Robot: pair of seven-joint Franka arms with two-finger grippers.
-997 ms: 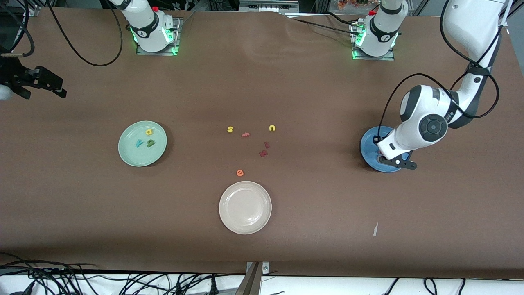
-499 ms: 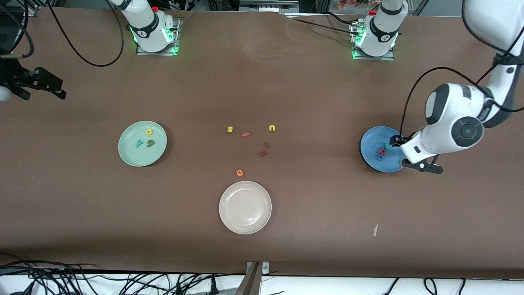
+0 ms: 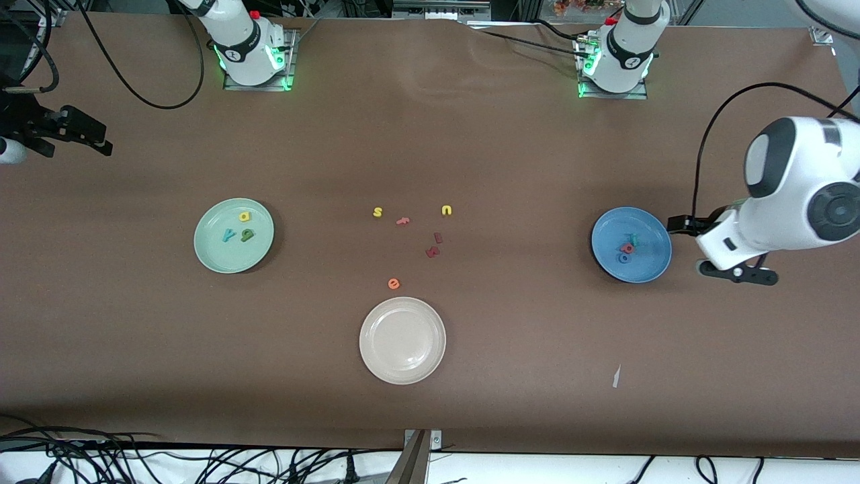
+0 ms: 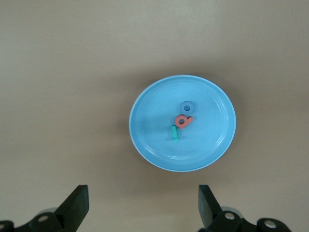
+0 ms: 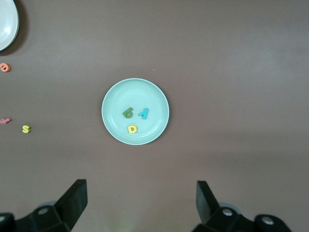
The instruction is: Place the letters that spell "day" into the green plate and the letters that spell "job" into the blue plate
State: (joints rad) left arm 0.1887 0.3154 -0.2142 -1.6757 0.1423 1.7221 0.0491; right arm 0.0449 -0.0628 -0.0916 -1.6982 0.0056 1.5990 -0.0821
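Brown tabletop (image 3: 510,154) w/ both colored plates holding letters, cream plate empty (left pincer (image 4: 142,212), right pincer (image 5: 140,210) agape).

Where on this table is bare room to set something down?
Bare stretches: between the green plate and the loose letters; between those letters and the blue plate; the cream plate holds nothing. Crowded: the loose letters at mid-table, both colored plates' centers.

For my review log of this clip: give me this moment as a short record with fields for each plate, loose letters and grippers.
green plate: holds yellow, olive-green and teal letters
blue plate: holds blue ring, salmon-pink and teal letters
cream plate: nothing visible in it
loose letters: yellow s, yellow u, orange e, dark red letters, between the plates
left gripper: open, holds nothing, beside the blue plate
right gripper: open, holds nothing, waits at the right arm's end
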